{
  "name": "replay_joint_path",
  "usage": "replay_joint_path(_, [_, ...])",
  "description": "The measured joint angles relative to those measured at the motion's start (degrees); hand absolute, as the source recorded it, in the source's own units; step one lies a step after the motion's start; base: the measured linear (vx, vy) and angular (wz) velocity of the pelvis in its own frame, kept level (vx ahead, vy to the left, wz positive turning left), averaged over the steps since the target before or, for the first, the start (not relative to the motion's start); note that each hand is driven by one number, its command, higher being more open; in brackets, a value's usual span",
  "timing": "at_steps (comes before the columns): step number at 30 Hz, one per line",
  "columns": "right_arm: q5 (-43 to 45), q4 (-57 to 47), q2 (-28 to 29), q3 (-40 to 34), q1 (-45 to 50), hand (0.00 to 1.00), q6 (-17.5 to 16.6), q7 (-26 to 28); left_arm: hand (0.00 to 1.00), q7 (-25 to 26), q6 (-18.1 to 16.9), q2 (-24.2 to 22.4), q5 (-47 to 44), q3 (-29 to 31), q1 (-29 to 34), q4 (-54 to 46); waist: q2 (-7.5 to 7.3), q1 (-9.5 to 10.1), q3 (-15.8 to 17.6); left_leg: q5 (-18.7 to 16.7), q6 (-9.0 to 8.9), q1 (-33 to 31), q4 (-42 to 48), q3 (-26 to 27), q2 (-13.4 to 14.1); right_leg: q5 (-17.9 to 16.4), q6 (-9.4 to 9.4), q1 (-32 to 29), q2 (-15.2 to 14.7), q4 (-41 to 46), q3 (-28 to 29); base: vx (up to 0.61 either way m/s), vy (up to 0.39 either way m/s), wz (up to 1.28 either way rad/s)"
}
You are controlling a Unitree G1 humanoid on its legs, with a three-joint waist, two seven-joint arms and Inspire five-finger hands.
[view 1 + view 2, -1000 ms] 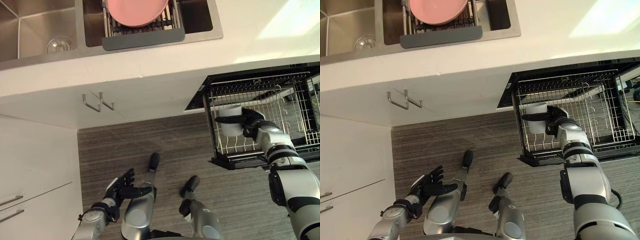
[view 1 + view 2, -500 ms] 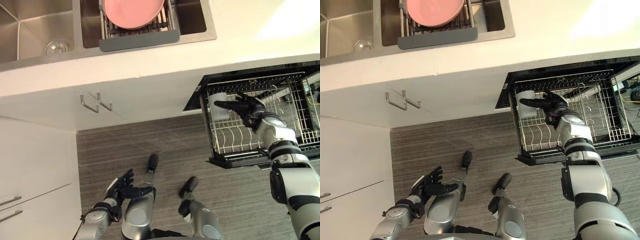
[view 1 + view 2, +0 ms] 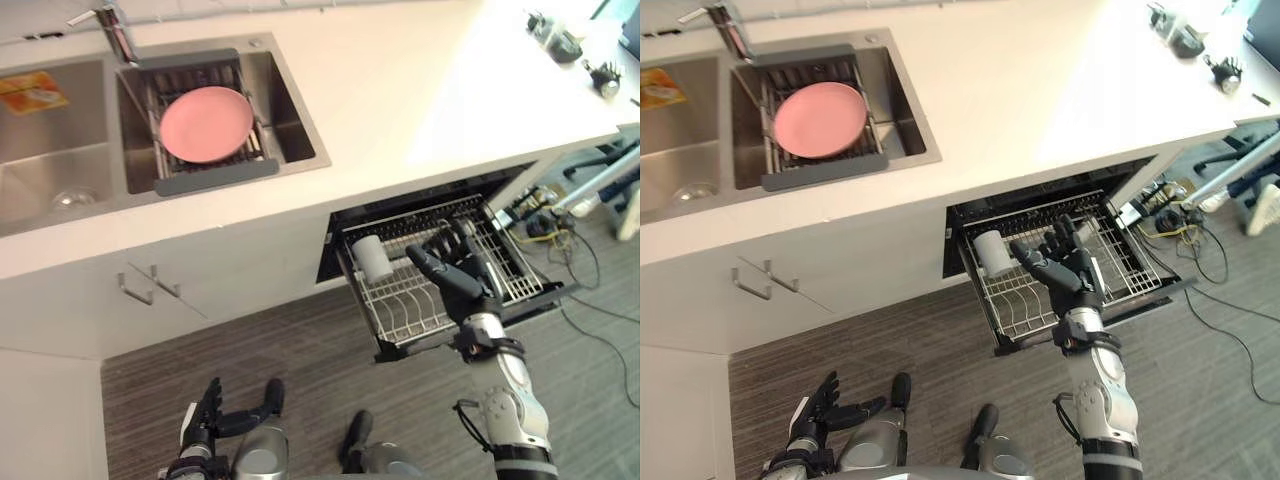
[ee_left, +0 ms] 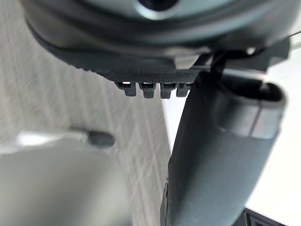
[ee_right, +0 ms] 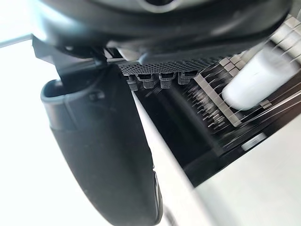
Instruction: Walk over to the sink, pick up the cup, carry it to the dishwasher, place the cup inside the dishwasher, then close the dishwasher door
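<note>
Cup (image 3: 375, 258) is seen inside the pulled-out wire rack (image 3: 395, 300) of the dishwasher (image 3: 345, 228), at the rack's rear corner on the sink side. It is white and apparently lying on its side; which way the opening faces cannot be told. The cup is also seen in the right wrist view as a pale cylinder on the rack wires.

Right hand (image 3: 1070, 272) is held over the middle of the rack with fingers (image 3: 1064, 232) straight and spread. Nothing is gripped. The thumb is pointed toward the cup and is well clear of it.

Left hand (image 3: 207, 420) is seen low, over the wood-grain floor (image 3: 300, 350), well apart from the dishwasher. Its fingers are relaxed and apart, and nothing is held.

Dishwasher is open, with the rack extended out over the floor below the white surface (image 3: 420, 90).

Double sink (image 3: 290, 120) is set into the surface, off to the left of the dishwasher. A pink plate (image 3: 206, 122) is laid on a drying rack (image 3: 215, 178) across the basin nearer the dishwasher. A faucet (image 3: 115, 35) is mounted behind the basins. An orange item (image 3: 30, 92) is seen in the far basin; its kind cannot be made out.

Two cabinet handles (image 3: 140, 290) are mounted below the sink.
</note>
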Motion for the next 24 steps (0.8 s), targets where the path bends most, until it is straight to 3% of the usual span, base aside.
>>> replay_joint_path(1, [0.6, -1.3, -0.3, -2.9, 0.0, 1.00, -1.3, 0.5, 1.00, 0.0, -0.3, -0.4, 1.1, 0.2, 0.1, 0.1, 0.71, -0.57, -0.6, -0.2, 0.30, -0.6, 2.1, 4.6, 1.1, -0.5, 0.74, 1.2, -0.6, 0.5, -2.5, 0.11, 0.112, 1.51])
replay_joint_path(2, [2.7, -2.3, -0.8, -5.3, -0.2, 1.00, -2.6, 1.0, 1.00, -0.1, -0.3, -1.3, 1.6, 0.5, 0.2, 0.4, 1.46, -0.51, -1.1, 0.6, -0.56, -0.6, 3.3, 5.8, 1.5, -1.2, 1.56, 2.3, -0.9, 1.3, -4.2, 0.12, 0.138, 1.09])
replay_joint_path(4, [6.9, -3.1, -1.7, -7.8, -1.2, 1.00, -5.1, 2.9, 1.00, -0.2, -0.2, -2.2, 2.7, 0.9, 1.5, 1.0, 1.67, 0.00, -2.3, -0.3, 0.21, 0.6, 3.2, 4.4, -0.3, -2.9, 2.93, 3.1, -3.6, 5.0, -5.6, 0.12, 0.147, 0.58])
replay_joint_path(7, [9.7, -4.9, -1.5, -7.9, -1.3, 1.00, -7.8, 7.8, 1.00, -0.9, 0.7, -2.6, 5.1, 0.9, 2.0, 4.3, 2.83, -0.48, -3.3, -2.0, 1.74, 4.0, 1.9, 2.7, -2.1, -5.2, 3.55, 0.0, -10.0, 22.1, -4.5, 0.13, 0.211, 0.33])
replay_joint_path(8, [10.2, -4.9, -1.1, -7.4, -1.1, 1.00, -8.5, 9.2, 1.00, -1.4, 0.9, -2.3, 5.4, 1.0, 2.1, 4.7, 2.59, -0.73, -3.2, -2.4, 2.33, 5.6, 1.3, 1.9, -2.7, -4.3, -0.12, -3.7, -13.7, 33.3, -2.2, 0.09, 0.179, 0.27])
replay_joint_path(9, [10.2, -4.8, -0.5, -6.9, -0.8, 1.00, -9.0, 10.1, 1.00, -1.5, 0.7, -2.0, 6.1, 0.8, 2.0, 4.9, 2.36, -1.23, -3.2, -2.8, 2.84, 7.0, 1.1, 0.7, -3.0, -3.0, -6.10, -8.6, -15.6, 43.1, 2.8, 0.09, 0.159, 0.38])
replay_joint_path(10, [10.2, -4.9, 0.0, -6.8, -0.7, 1.00, -9.1, 10.5, 1.00, -1.6, 0.6, -1.8, 6.2, 0.7, 2.0, 5.0, 2.36, -1.82, -3.3, -2.9, 3.10, 7.4, 1.2, -0.1, -2.8, -4.2, -5.40, -10.4, -14.8, 45.6, 5.9, 0.11, 0.147, 0.66])
replay_joint_path(11, [10.1, -5.0, 1.0, -6.8, 0.0, 1.00, -9.6, 11.1, 1.00, -1.6, 0.0, -1.5, 6.8, 0.3, 1.7, 6.0, 2.51, -2.69, -3.6, -3.1, 3.26, 7.6, 1.2, -2.0, -2.2, -7.0, -3.27, -11.6, -11.2, 45.2, 10.7, 0.09, 0.072, 0.86])
replay_joint_path(12, [10.0, -5.6, 1.6, -6.8, 0.9, 1.00, -9.9, 11.2, 1.00, -1.7, -0.2, -0.8, 7.0, -0.2, 1.7, 6.8, 2.43, -3.50, -4.0, -3.1, 3.25, 7.6, 1.0, -3.6, -2.2, -8.8, -1.10, -11.5, -7.1, 39.3, 13.9, 0.09, 0.053, 0.85])
replay_joint_path(14, [10.0, -8.1, 1.6, -6.7, 3.2, 1.00, -10.0, 11.3, 1.00, -1.7, -0.6, 0.0, 7.0, -0.1, 1.7, 7.2, 0.72, -3.13, -5.2, -2.5, 2.66, 7.8, 0.3, -4.7, -3.4, -9.2, -0.35, -10.5, -3.3, 26.8, 16.0, 0.15, -0.022, 0.49])
replay_joint_path(16, [10.0, -10.8, 1.8, -6.2, 4.9, 1.00, -10.3, 12.4, 1.00, -1.8, -0.8, 1.1, 7.0, -0.1, 1.5, 8.9, -1.51, -3.24, -6.6, -2.4, 2.65, 7.7, 0.2, -5.7, -5.5, -5.5, -1.28, -8.6, -1.7, 15.8, 15.9, 0.18, -0.110, 0.32])
replay_joint_path(18, [10.2, -11.7, 1.4, -6.2, 5.0, 1.00, -11.4, 12.6, 1.00, -1.7, -1.1, -0.1, 7.2, 0.0, 1.1, 11.0, 0.47, -3.89, -7.0, -3.1, 2.01, 8.1, 0.7, -6.1, -5.1, -3.9, -0.93, -5.3, -0.6, 11.5, 14.4, 0.14, -0.079, 0.21])
replay_joint_path(21, [10.1, -13.3, 1.4, -6.4, 5.3, 1.00, -11.5, 11.3, 1.00, -1.7, -1.6, -1.5, 7.7, 1.2, 1.5, 11.5, 1.91, -3.76, -7.9, -4.1, 1.72, 9.8, -1.5, -5.4, -4.2, -2.8, -0.95, -2.6, 0.6, 7.4, 13.9, 0.10, -0.042, 0.01])
replay_joint_path(24, [10.1, -17.0, 1.8, -5.9, 5.3, 1.00, -12.1, 10.1, 1.00, -1.2, -2.3, -3.3, 7.6, 4.3, 1.9, 12.5, 2.31, -3.37, -9.1, -4.8, 1.31, 10.6, -2.1, -1.6, -3.4, -1.6, -0.80, -1.3, 1.5, 4.1, 14.7, 0.09, -0.017, -0.19])
